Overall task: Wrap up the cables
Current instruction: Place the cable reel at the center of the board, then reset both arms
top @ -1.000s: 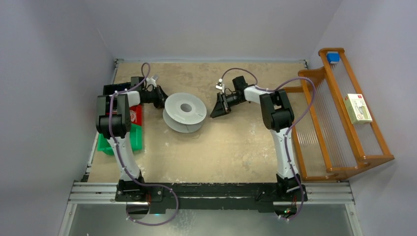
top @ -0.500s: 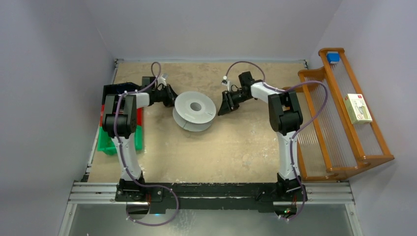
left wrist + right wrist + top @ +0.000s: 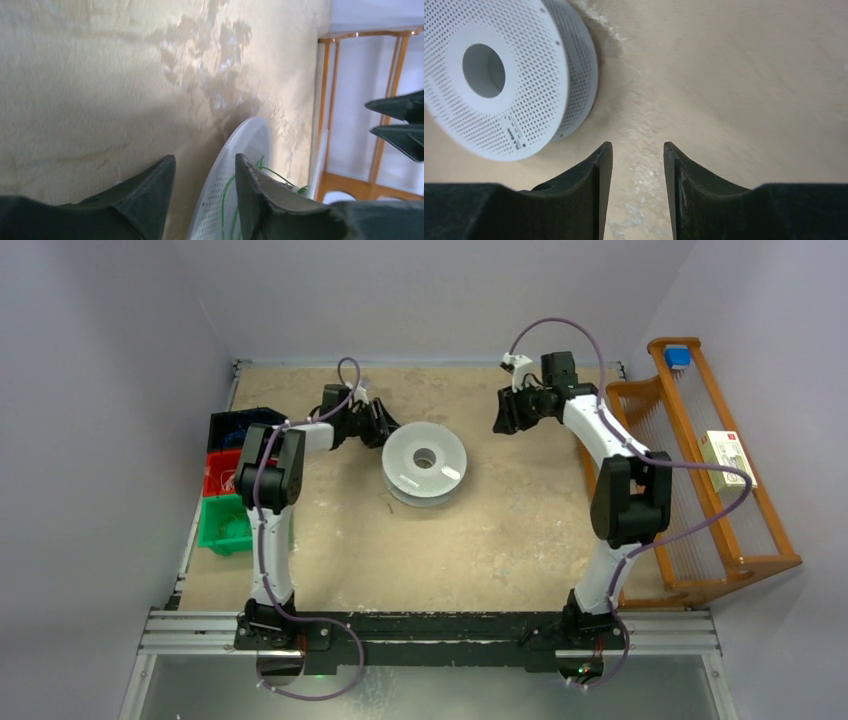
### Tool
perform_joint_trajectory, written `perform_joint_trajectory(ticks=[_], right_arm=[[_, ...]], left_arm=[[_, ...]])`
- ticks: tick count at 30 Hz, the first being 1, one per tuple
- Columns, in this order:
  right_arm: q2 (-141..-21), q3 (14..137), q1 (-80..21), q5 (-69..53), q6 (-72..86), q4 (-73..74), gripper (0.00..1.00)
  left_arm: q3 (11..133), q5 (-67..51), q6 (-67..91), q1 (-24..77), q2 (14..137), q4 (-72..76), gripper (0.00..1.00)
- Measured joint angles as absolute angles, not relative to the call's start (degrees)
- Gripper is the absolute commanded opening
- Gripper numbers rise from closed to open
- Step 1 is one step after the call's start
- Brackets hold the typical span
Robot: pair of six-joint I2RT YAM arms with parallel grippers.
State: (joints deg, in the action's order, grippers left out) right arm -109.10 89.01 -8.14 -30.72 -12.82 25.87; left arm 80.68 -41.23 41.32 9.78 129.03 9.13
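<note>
step: looking like the setup part of the wrap to me, with the spool (image 3: 425, 462) being handled and no winding going on yet
spool: it's lying flat on the table (image 3: 500, 540), a bit behind the middle, hole facing up
cables: I'm seeing thin green strands (image 3: 226, 192) in the left wrist view, showing through the perforated flange, so they're sitting inside the spool. In the top view I can't pick them out, but a thin dark strand is showing on the table by the spool's front left
left gripper (image 3: 378, 426): it's sitting at the spool's left rear rim. Up close the left gripper (image 3: 205, 157) is straddling the flange edge with its fingers parted. There's a sliver of table showing on one side, so I'm reading it as not clamping
right gripper (image 3: 503, 418): it's hanging well apart from the spool, off to the right rear. Its fingers are spread and nothing is sitting between them (image 3: 636, 147); its own camera is catching the spool (image 3: 544, 85) off to the left
next move: I'm guessing somebody has to get hold of a free end of that wire first. The left side should be backing away from the spool, and the right one coming in close enough to pinch something that thin
</note>
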Motion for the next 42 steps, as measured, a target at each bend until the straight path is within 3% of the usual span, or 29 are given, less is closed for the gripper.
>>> perform_joint_trajectory(ticks=[9, 20, 22, 24, 25, 26, 27, 42], right_arm=[[-101.9, 85.1, -8.6, -29.1, -17.3, 24.0, 0.48], [-97.1, 80.0, -17.2, -29.8, -23.5, 23.4, 0.53], [-95.7, 79.3, -17.6, -29.8, -24.5, 23.0, 0.57], [-93.5, 77.8, -17.6, -29.5, -25.2, 22.6, 0.68], [-92.4, 76.9, -17.7, -29.2, -25.5, 22.1, 0.75], [-91.2, 75.8, -17.7, -28.6, -25.8, 21.6, 0.89], [-90.1, 74.9, -17.7, -27.9, -25.9, 21.2, 0.98], [-68.1, 66.7, -18.3, -11.5, -18.0, 12.3, 0.99]], left_arm=[[82.6, -32.9, 37.9, 10.5, 126.6, 6.1, 0.74], [80.1, -26.2, 29.6, 4.0, 120.5, -2.5, 0.78], [78.6, -25.1, 27.0, 2.6, 118.7, -4.4, 0.8], [77.0, -24.1, 23.2, 1.9, 116.6, -7.1, 0.83], [76.2, -23.6, 21.2, 1.8, 115.4, -8.5, 0.85], [75.4, -23.4, 19.6, 1.8, 114.3, -9.7, 0.87], [74.3, -23.2, 17.1, 1.9, 112.6, -11.2, 0.89], [61.8, -23.0, -8.9, 1.4, 76.4, -27.1, 0.97]])
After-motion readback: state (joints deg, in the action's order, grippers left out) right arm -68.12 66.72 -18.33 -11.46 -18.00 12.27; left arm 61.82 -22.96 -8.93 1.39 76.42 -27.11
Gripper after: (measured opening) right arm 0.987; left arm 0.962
